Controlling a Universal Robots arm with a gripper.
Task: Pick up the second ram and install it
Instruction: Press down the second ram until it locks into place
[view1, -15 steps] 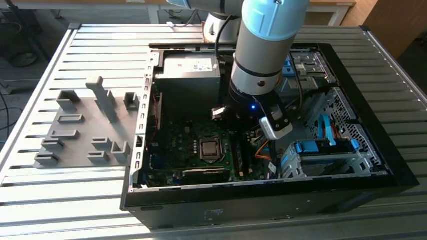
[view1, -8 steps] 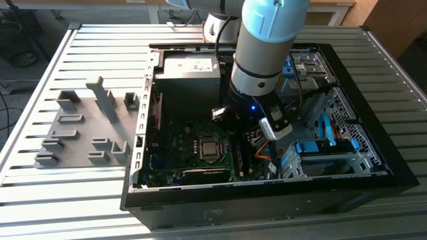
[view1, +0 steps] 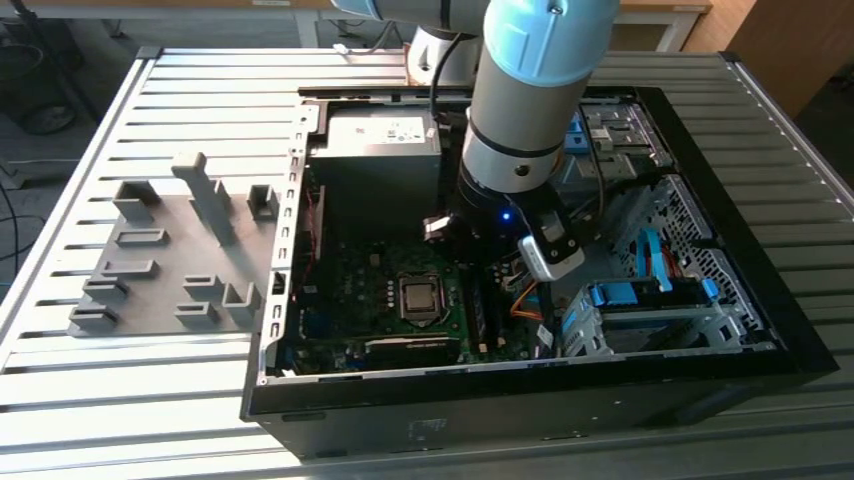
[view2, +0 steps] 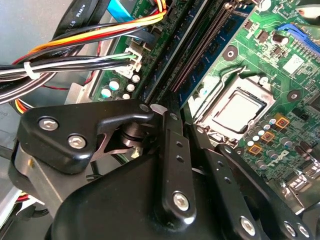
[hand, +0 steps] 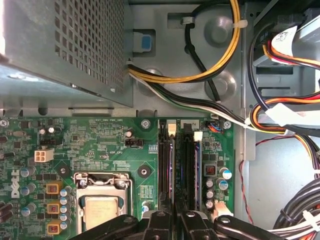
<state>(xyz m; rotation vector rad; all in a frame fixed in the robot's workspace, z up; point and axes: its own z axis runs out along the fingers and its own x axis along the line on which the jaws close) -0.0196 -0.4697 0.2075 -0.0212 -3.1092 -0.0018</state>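
**Seating the second ram in the memory slot**

The hand (hand: 173, 222) is held narrow and appears closed on the top edge of the second ram (hand: 173, 170). The stick stands upright in the memory slot beside the processor socket (hand: 102, 202) on the motherboard (hand: 100, 145), inside the computer case (view1: 747, 330) on the surface (view1: 134, 130). The stick should be kept square to the slot and pressed straight down with even force along its length. The nearby cable bundle (hand: 280, 115) should be kept clear. Full seating cannot be confirmed from these views.
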